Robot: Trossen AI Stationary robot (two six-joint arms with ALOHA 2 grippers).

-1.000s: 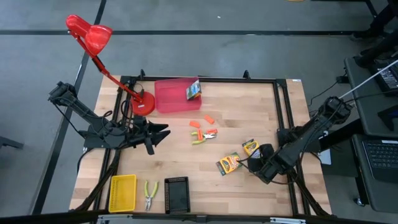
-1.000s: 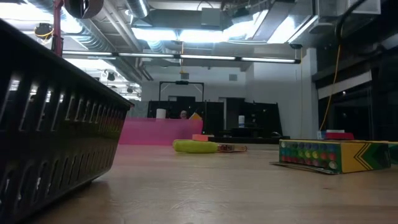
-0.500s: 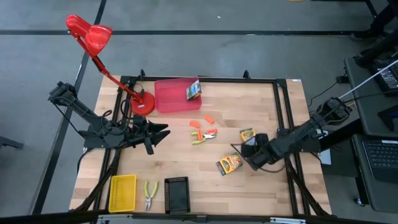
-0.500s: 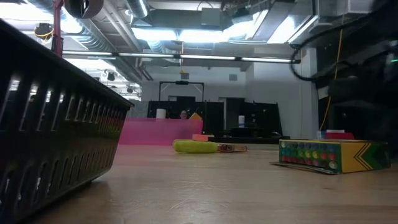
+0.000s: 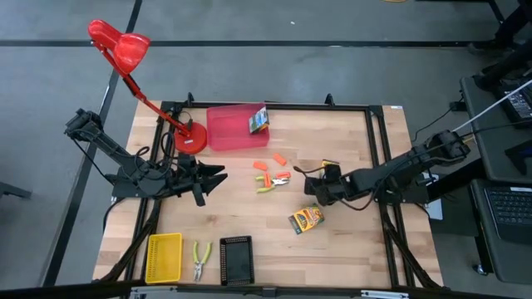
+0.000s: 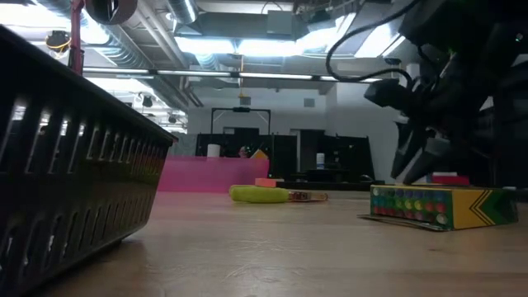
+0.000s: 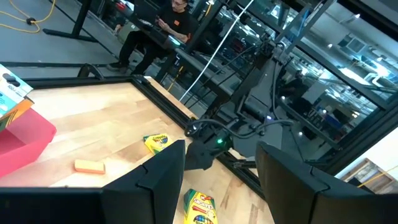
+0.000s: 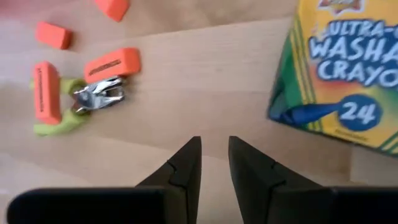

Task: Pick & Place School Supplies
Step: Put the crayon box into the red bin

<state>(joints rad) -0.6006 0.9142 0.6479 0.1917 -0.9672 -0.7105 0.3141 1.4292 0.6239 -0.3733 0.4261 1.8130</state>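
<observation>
One green-and-yellow crayon box (image 5: 306, 218) lies flat at the table's middle right. A second box (image 5: 330, 169) lies just beyond my right arm. A third box (image 5: 259, 121) stands in the red tray (image 5: 229, 129). Orange erasers (image 5: 279, 158) and green-handled pliers (image 5: 270, 181) lie mid-table. My right gripper (image 5: 309, 184) slants down over bare wood between the pliers (image 8: 93, 99) and the second box (image 8: 336, 74). It is open by a narrow gap (image 8: 214, 165) with nothing in it. My left gripper (image 5: 218, 175) hovers level at the left, open and empty. My right gripper has nothing between its fingers. Its body stands close against the near side of the second crayon box (image 5: 330, 175). Whether it touches the box, I cannot tell.
A red desk lamp (image 5: 187, 137) stands at the far left. A yellow tray (image 5: 164, 256), another pair of pliers (image 5: 200, 259) and a black tray (image 5: 236, 260) sit along the near edge. A person sits beyond the table in the left wrist view.
My right gripper has swung from near the table's right near corner toward the left and far edge, turning as it went, and now stands beside the pliers. The second crayon box now lies nearer the far edge than before. The first box has stayed put.
</observation>
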